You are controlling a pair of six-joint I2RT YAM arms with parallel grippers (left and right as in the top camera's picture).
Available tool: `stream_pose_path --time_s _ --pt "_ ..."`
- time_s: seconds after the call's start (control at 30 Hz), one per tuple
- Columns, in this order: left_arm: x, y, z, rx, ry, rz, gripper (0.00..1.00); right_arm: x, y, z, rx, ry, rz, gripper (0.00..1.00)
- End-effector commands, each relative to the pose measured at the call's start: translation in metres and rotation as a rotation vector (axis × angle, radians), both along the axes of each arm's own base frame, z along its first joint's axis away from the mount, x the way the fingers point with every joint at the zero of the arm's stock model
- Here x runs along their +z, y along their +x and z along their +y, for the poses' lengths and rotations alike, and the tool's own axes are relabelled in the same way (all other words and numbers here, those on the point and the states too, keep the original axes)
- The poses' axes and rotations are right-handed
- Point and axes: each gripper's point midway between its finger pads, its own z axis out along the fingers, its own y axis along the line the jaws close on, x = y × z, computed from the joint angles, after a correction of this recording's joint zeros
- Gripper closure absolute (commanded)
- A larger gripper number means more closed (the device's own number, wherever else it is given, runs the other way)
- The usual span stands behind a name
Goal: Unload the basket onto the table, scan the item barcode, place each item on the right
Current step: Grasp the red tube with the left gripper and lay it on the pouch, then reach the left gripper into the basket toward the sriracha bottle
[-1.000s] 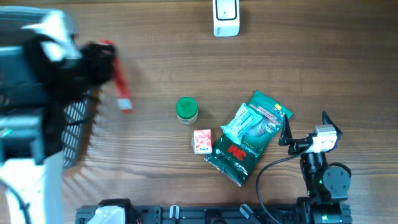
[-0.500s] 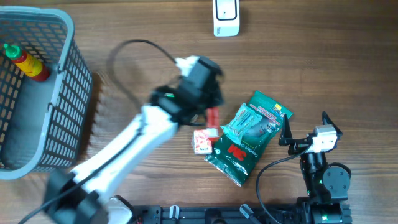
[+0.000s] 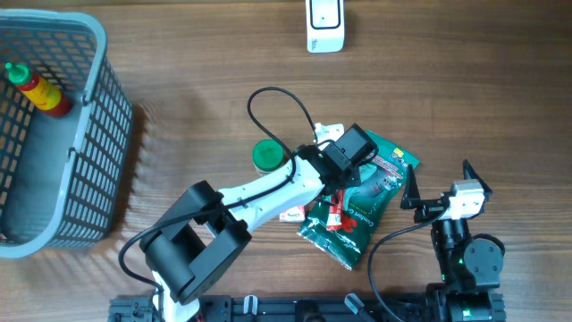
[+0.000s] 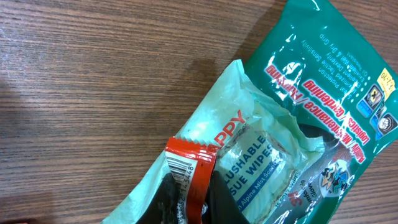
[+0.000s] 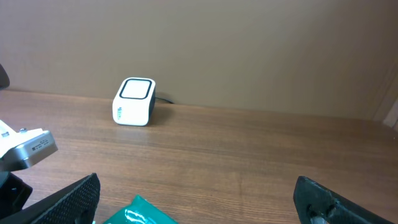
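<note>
Left gripper pinches a red sachet by one end, over the wipes pack beneath it; it could slip free before reaching the scanner.

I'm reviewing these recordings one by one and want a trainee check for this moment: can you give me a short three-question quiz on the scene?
1. True or false: the left gripper is shut on the small red foil packet.
2. Fill in: the right gripper has its jaws ____.
3. Where is the red sauce bottle with a green tip?
A) in the grey mesh basket
B) between the right gripper's jaws
C) in the left gripper

Key: 1 true; 2 open; 3 A.
</note>
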Motion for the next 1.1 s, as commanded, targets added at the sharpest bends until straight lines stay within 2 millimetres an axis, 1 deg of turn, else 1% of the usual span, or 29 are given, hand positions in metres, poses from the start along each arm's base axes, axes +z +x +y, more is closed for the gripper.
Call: stream_pose_path --time_s 0.0,0.03,0.07,0.1,0.13,0.2,0.23,0.33,0.43,0.53,0.6,0.63,0.7,0.73,0.77,0.83,0.87,0.9,0.97,1.0,1.03,1.07 --pt "0.004 -0.001 0.0 0.008 0.0 -0.01 0.91 0.002 0.0 0.002 0.009 -0.007 -0.009 0.0" --pt "0.005 0.0 0.001 -0.003 0.002 -0.016 0.82 0.002 0.0 0.002 0.009 -0.007 -0.009 0.0" --pt "0.008 0.001 0.001 -0.017 0.003 -0.025 0.67 0.002 0.0 0.002 0.009 -0.007 -0.009 0.0" --pt "0.012 0.002 0.001 -0.036 0.004 -0.037 0.55 0.002 0.0 0.002 0.009 -0.007 -0.009 0.0" --pt "0.017 0.003 0.001 -0.054 0.002 -0.051 0.47 0.002 0.0 0.002 0.009 -0.007 -0.009 0.0" --pt "0.031 0.006 0.001 -0.075 -0.013 -0.083 0.11 0.002 0.0 0.002 0.009 -0.007 -0.009 0.0" --pt "0.037 0.008 0.002 -0.077 -0.019 -0.095 0.02 0.002 0.0 0.002 0.009 -0.007 -0.008 0.0" --pt "0.062 0.011 0.002 -0.08 -0.05 -0.146 0.0 0.002 0.0 0.002 0.009 -0.007 -0.009 0.0" --pt "0.081 0.019 0.009 -0.049 -0.046 -0.213 0.0 0.002 0.0 0.002 0.009 -0.007 -0.009 0.0" --pt "0.098 0.03 0.026 0.009 0.004 -0.294 0.0 0.002 0.0 0.002 0.009 -0.007 -0.009 0.0" --pt "0.118 0.042 0.046 0.041 0.066 -0.386 0.0 0.002 0.0 0.002 0.009 -0.007 -0.008 0.0" --pt "0.125 0.046 0.052 0.036 0.084 -0.414 0.0 0.002 0.0 0.002 0.009 -0.007 -0.009 0.0" --pt "0.148 0.055 0.066 0.029 0.105 -0.48 0.0 0.002 0.0 0.002 0.009 -0.007 -0.008 0.01" --pt "0.166 0.059 0.076 0.027 0.111 -0.52 0.0 0.002 0.0 0.002 0.009 -0.007 -0.009 0.0" --pt "0.179 0.062 0.083 0.03 0.112 -0.544 0.0 0.002 0.0 0.002 0.009 -0.007 -0.008 0.0" --pt "0.218 0.07 0.104 0.051 0.102 -0.617 0.0 0.002 0.0 0.002 0.009 -0.007 -0.009 0.0" --pt "0.243 0.074 0.12 0.081 0.089 -0.659 0.0 0.002 0.0 0.002 0.009 -0.007 -0.009 0.0" --pt "0.259 0.076 0.132 0.108 0.08 -0.683 0.0 0.002 0.0 0.002 0.009 -0.007 -0.009 0.0" --pt "0.302 0.08 0.168 0.192 0.059 -0.751 0.0 0.002 0.0 0.002 0.009 -0.007 -0.008 0.0" --pt "0.326 0.081 0.192 0.255 0.048 -0.789 0.0 0.002 0.0 0.002 0.009 -0.007 -0.008 0.0" --pt "0.344 0.081 0.213 0.304 0.048 -0.818 0.0 0.002 0.0 0.002 0.009 -0.007 -0.009 0.0" --pt "0.364 0.08 0.239 0.358 0.063 -0.854 0.0 0.002 0.0 0.002 0.009 -0.007 -0.008 0.0"
